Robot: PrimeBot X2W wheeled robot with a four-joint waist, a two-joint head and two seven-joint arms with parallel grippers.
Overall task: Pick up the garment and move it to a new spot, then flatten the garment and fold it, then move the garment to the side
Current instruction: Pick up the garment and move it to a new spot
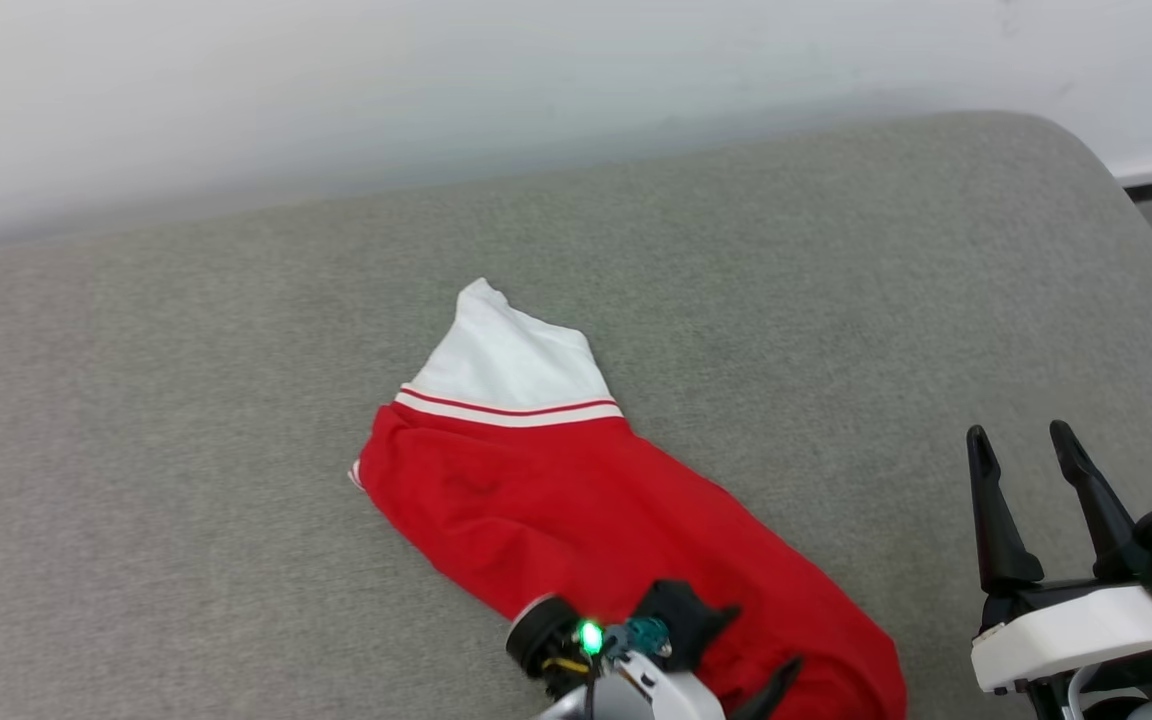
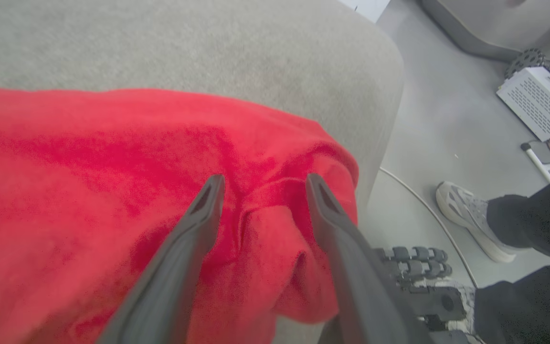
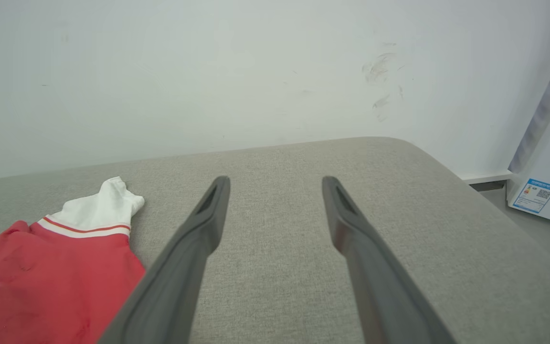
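Observation:
The garment [image 1: 576, 500] is a red jersey lying bunched in a long diagonal strip on the grey cushion [image 1: 236, 300]. Its white sleeve end with red stripes points toward the far wall. The print is hidden in the folds. My left gripper [image 1: 736, 650] hangs over the garment's near end. In the left wrist view its fingers stand open [image 2: 264, 184] on either side of a raised fold of the red garment [image 2: 89, 167]. My right gripper [image 1: 1021, 440] is open over bare cushion to the right of the garment [image 3: 50, 282], with nothing between its fingers [image 3: 275, 181].
A pale wall runs behind the cushion. The cushion's rounded edge [image 2: 389, 95] drops to a grey floor. There stand a person's shoe [image 2: 470, 215] and dark trouser leg, a white vented box [image 2: 537, 100] and a thin cable.

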